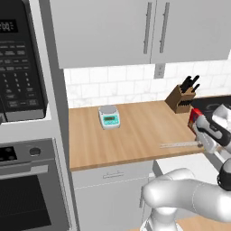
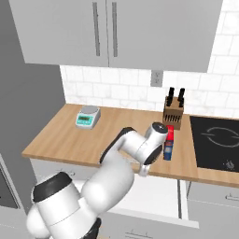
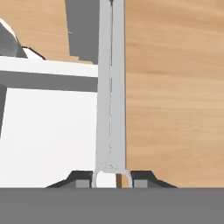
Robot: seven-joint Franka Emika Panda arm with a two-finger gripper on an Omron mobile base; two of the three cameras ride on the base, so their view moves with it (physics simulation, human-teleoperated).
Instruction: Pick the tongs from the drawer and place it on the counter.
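The tongs point(image 1: 179, 145) are a slim pale metal strip stretched along the front edge of the wooden counter point(image 1: 131, 135). My gripper point(image 1: 201, 143) is shut on their right end. In the hand view the tongs point(image 3: 111, 87) run straight away from the gripper point(image 3: 111, 178), with a dark fingertip pressed against each side of the near end. They span the line between the counter point(image 3: 175, 87) and the white inside of the open drawer point(image 3: 43, 131). I cannot tell whether they touch the wood. The open drawer point(image 2: 154, 196) sits below the counter edge, and my arm hides the tongs in the right base view.
A knife block point(image 1: 180, 99) stands at the back right. A small scale point(image 1: 109, 116) sits mid-counter. A red and blue box point(image 2: 169, 142) stands close beside my wrist, next to the black stovetop point(image 2: 217, 140). Oven point(image 1: 27, 194) and microwave point(image 1: 20, 67) fill the left.
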